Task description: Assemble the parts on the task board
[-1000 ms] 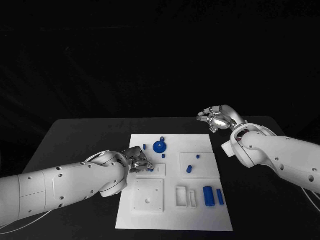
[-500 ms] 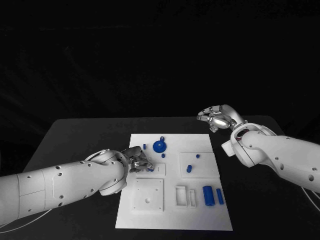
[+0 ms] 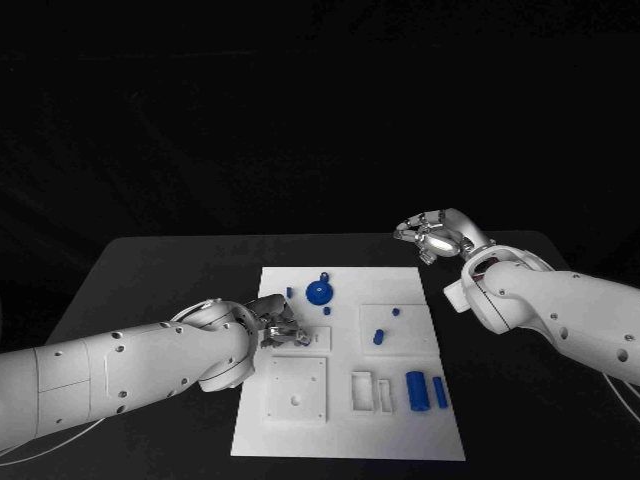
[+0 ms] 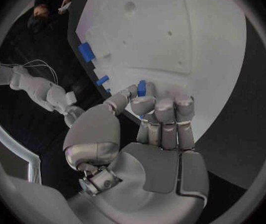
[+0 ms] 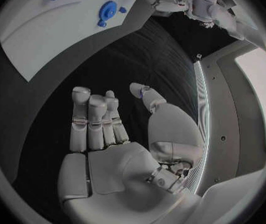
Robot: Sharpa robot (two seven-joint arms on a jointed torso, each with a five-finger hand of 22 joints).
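Parts: small blue peg (image 4: 141,88) pinched by left robot hand (image 4: 146,134); right robot hand (image 5: 111,129) spread, empty.

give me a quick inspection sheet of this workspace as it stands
surface: black table, bare around the board.
job's things: white task board lies mid-table; blue gear near its far end; two blue blocks stand side by side near its right edge; small blue pegs mid-board.
clutter: nothing seen.
hands: left hand is at the board's left edge, pinching a small blue part; right hand is off the board at the far right, fingers apart, holding nothing.
cables: thin white cables beneath the right arm.
surroundings: dark.
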